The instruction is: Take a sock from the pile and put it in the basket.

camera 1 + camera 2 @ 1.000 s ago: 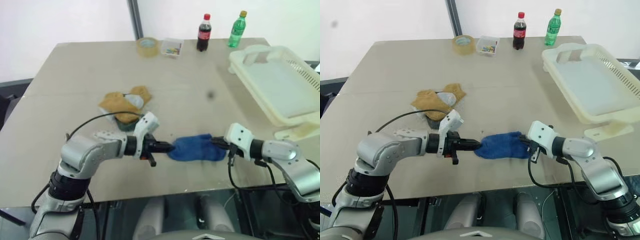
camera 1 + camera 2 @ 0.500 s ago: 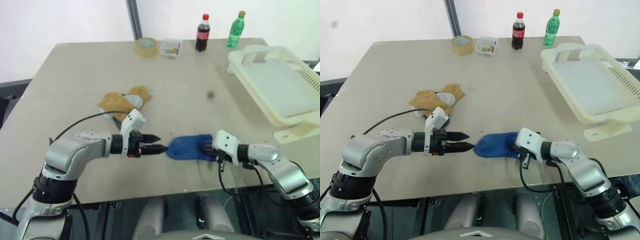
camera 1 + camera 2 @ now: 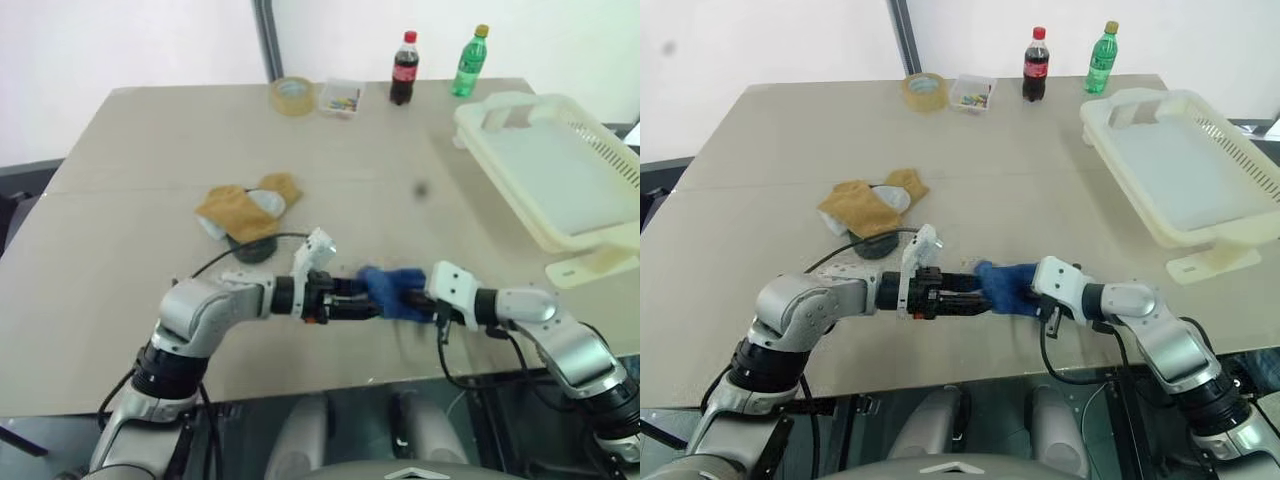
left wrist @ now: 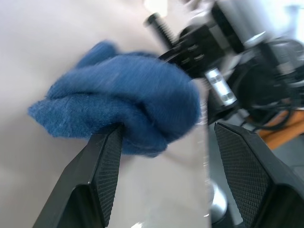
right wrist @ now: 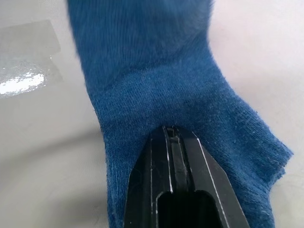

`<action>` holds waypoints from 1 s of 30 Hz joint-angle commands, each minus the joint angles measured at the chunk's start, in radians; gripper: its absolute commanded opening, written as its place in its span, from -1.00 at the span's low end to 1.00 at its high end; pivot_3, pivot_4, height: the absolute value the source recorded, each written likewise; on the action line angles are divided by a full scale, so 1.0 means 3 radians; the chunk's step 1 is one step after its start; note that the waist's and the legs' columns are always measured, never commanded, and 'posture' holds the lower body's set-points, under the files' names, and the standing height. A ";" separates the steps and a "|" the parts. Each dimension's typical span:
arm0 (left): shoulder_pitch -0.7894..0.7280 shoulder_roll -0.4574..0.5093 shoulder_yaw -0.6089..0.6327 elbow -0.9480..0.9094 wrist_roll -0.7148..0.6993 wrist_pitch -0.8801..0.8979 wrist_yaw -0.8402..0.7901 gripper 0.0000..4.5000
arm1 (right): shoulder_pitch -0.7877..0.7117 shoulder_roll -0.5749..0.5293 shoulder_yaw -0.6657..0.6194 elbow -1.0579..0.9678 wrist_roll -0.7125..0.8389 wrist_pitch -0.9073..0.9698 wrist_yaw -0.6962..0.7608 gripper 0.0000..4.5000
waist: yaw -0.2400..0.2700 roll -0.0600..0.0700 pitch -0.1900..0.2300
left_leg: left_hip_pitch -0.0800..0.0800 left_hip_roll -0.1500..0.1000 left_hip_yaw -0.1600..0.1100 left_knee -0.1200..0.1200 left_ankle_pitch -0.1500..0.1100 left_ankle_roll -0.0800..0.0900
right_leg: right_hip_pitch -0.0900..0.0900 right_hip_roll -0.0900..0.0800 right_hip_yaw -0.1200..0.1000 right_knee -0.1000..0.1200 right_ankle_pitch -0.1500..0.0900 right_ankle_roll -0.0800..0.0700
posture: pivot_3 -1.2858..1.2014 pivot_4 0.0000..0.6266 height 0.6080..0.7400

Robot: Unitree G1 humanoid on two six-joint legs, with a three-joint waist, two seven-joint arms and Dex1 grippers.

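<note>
The blue sock (image 3: 393, 291) lies bunched up on the table near its front edge, between my two grippers. My right gripper (image 5: 172, 130) is shut over the sock's (image 5: 156, 71) right end, with its fingertips only pressing on the fabric. My left gripper (image 3: 367, 301) is open and points right. Its two fingers (image 4: 107, 161) stand wide on either side of the sock's (image 4: 128, 99) left end, one of them touching the fabric. The pile (image 3: 245, 205) of mustard-yellow and pale socks lies behind my left arm. At the back right stands the cream basket (image 3: 500, 105), with nothing in it.
A tape roll (image 3: 295, 93), a small clear box (image 3: 342, 96), a cola bottle (image 3: 404, 68) and a green bottle (image 3: 468, 62) stand along the far edge. My left arm's black cable loops over the table beside a dark sock (image 3: 255, 249).
My left gripper let go of the sock's left end, backed off open, then came right again and now straddles it. The sock has bunched shorter. My right gripper sank slightly, still shut.
</note>
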 commanded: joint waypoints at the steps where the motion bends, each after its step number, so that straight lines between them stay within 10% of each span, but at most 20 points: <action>1: -0.0085 -0.0056 0.0013 0.0024 -0.0116 -0.0070 -0.0147 0.45 | 0.0097 -0.0067 -0.0099 -0.0115 0.0042 0.0121 -0.0007 -1.00 | 0.0006 0.0000 0.0000 | -0.0001 -0.0001 0.0000 0.0000 0.0000 0.0000 | 0.0000 -0.0001 0.0000 0.0000 0.0000 0.0001 | 0.03 -0.52 1.00; 19: -0.0501 -0.0587 -0.0515 0.0766 0.0265 -0.0518 -0.0552 0.45 | 0.0542 -0.0316 -0.0587 -0.0823 0.0238 0.0464 -0.0144 -1.00 | 0.0036 0.0000 0.0001 | -0.0007 -0.0011 -0.0004 0.0002 0.0000 0.0001 | -0.0001 -0.0006 -0.0003 -0.0002 -0.0002 0.0003 | 0.03 -0.52 1.00; 30: -0.0131 0.0251 0.0009 0.0304 0.0126 -0.0162 -0.0443 0.45 | 0.0477 -0.0200 -0.0410 -0.0477 0.0160 0.0342 -0.0176 -1.00 | -0.0001 0.0005 0.0004 | -0.0005 0.0005 -0.0001 -0.0001 0.0000 0.0000 | -0.0005 0.0004 -0.0002 -0.0002 -0.0002 0.0002 | 0.03 -0.52 1.00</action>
